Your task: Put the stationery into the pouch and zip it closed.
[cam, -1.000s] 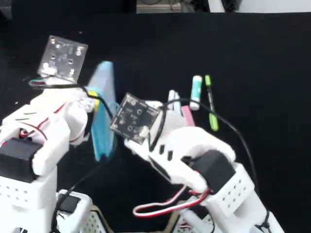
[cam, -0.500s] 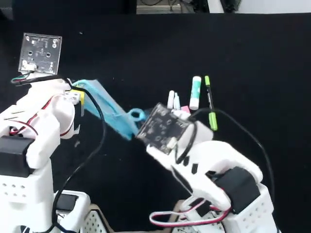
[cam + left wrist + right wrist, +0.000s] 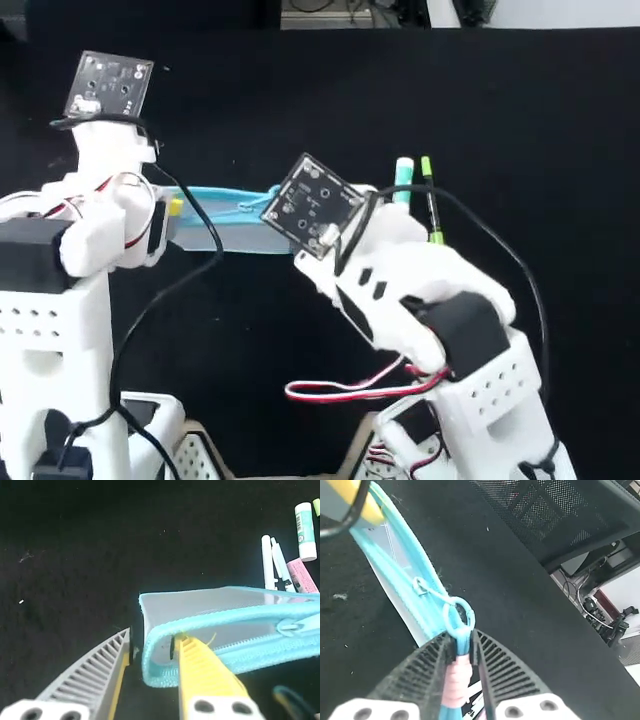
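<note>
Pouch [image 3: 225, 235] high view: it lies with its long axis left-right, strung between the two arms. The left gripper [image 3: 172, 212] is at its left end and the right arm [image 3: 400, 270] at its right end. The glue stick [image 3: 403, 172] and green pen [image 3: 432, 205] lie on the table [image 3: 520, 100], just right and far of the pouch's right end, so judged nearer the right arm.

Left wrist view: the yellow finger sits inside the pouch mouth with the grey finger outside the end wall. The jaws are closing on that end, not yet holding it. The mouth gapes unzipped. The white pens [image 3: 270, 562] and pink eraser [image 3: 300, 575] sit just past the far edge, outside the pouch.

Right wrist view: the right gripper [image 3: 462, 640] is clamped tight on the zip pull [image 3: 458, 615]. The pouch runs straight away from it towards the yellow finger.

Judgement: the stationery is still out, and loading comes before zipping. The right arm would need to let go of the pull to fetch it.
</note>
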Controlling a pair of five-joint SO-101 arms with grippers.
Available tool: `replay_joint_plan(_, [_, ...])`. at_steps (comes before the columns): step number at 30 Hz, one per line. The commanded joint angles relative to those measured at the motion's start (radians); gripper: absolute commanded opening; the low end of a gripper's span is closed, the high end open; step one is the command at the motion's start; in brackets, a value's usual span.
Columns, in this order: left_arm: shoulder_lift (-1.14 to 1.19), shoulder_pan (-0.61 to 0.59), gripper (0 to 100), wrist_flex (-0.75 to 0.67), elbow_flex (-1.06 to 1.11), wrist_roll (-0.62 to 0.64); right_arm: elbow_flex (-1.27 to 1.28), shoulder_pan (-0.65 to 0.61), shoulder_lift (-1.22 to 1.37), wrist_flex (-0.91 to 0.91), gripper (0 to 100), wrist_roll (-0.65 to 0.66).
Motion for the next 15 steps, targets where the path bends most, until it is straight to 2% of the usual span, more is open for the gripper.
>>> replay_joint_plan(1, [0.005,-0.025,2,0.009,0.002,0.026,-0.058,0.018,0.015,-0.014,1.1,0.008])
replay_joint_plan(4, [0.005,-0.024,3,-0.002,0.058,0.106,-0.051,0.032,0.022,-0.052,1.1,0.009])
replay_joint_plan(7, [0.003,-0.031,3,-0.101,0.054,0.19,-0.047,0.044,0.021,-0.149,1.1,0.009])
replay_joint_plan(11, [-0.025,-0.025,3,-0.137,0.018,0.249,-0.045,0.069,0.022,-0.226,1.1,0.025])
replay_joint_plan(15, [-0.089,-0.033,3,-0.196,0.082,0.272,-0.022,0.114,0.018,-0.226,1.1,0.049])
